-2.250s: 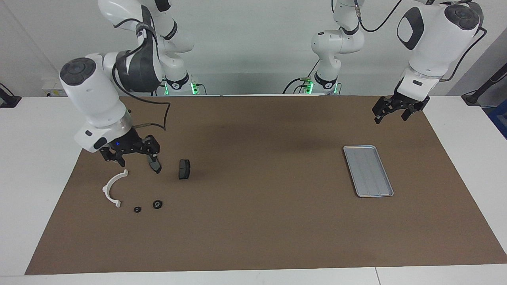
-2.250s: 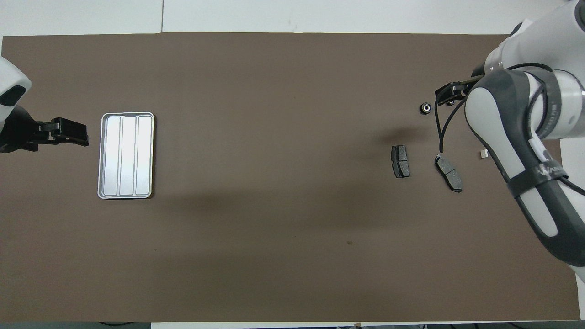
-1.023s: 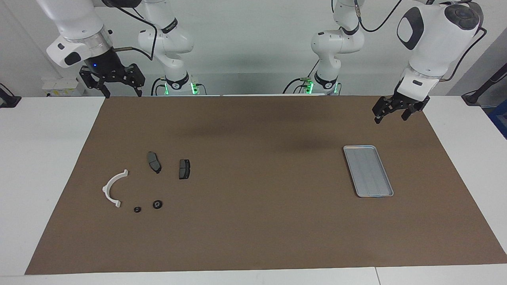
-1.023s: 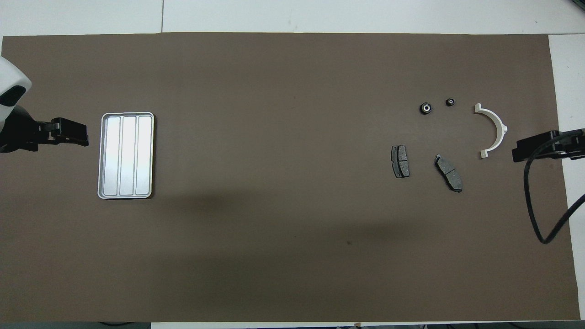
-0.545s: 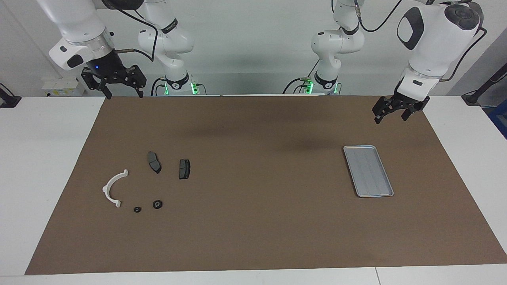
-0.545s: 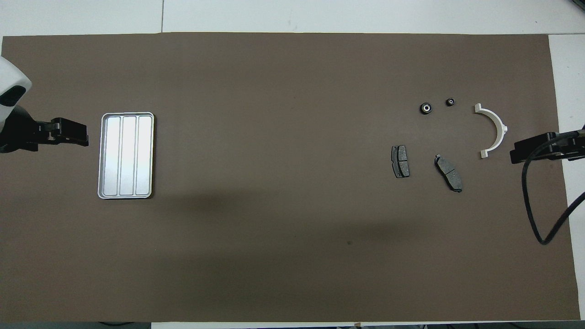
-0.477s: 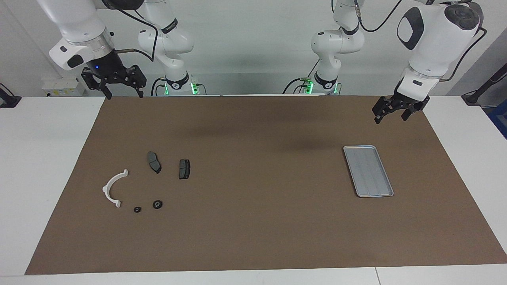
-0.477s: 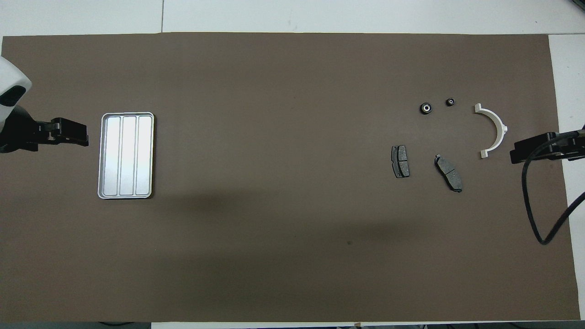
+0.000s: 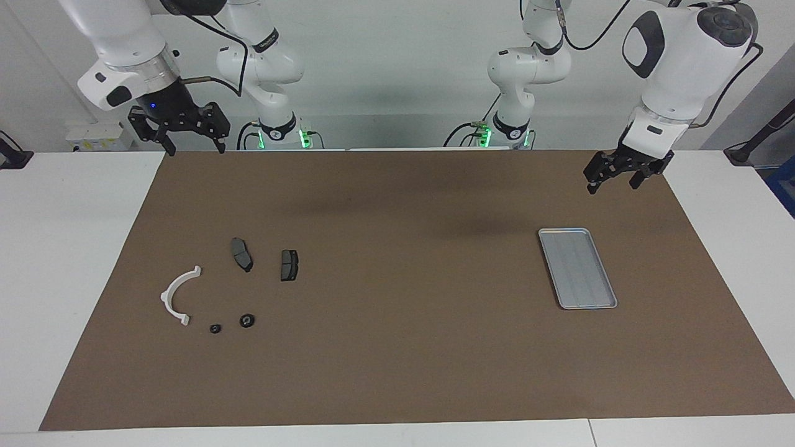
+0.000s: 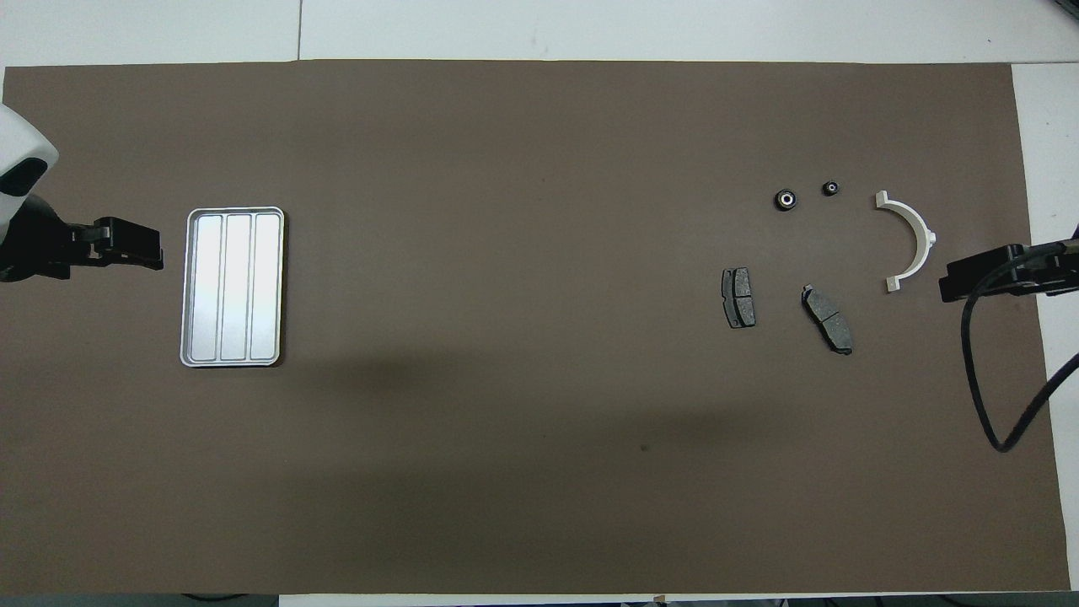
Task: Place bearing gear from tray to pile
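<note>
Your right pincer (image 9: 189, 149) hung open and held nothing, over the mat's edge at the right end, well apart from the two bearing gears (image 9: 246, 320) lying in the pile beside the white bracket (image 9: 177, 297). Your left pincer (image 9: 613, 181) waited open and held nothing, over the mat near the tray (image 9: 577, 267).

A white table (image 9: 74, 248) is covered by a brown mat (image 9: 404, 347). On the mat, toward the left arm's end, lies a silver tray (image 9: 577, 268). Toward the right arm's end lie a white half-ring bracket (image 9: 177, 296), two dark brake pads (image 9: 241, 254) (image 9: 289, 265), and two small black round gears (image 9: 247, 320) (image 9: 215, 328).
</note>
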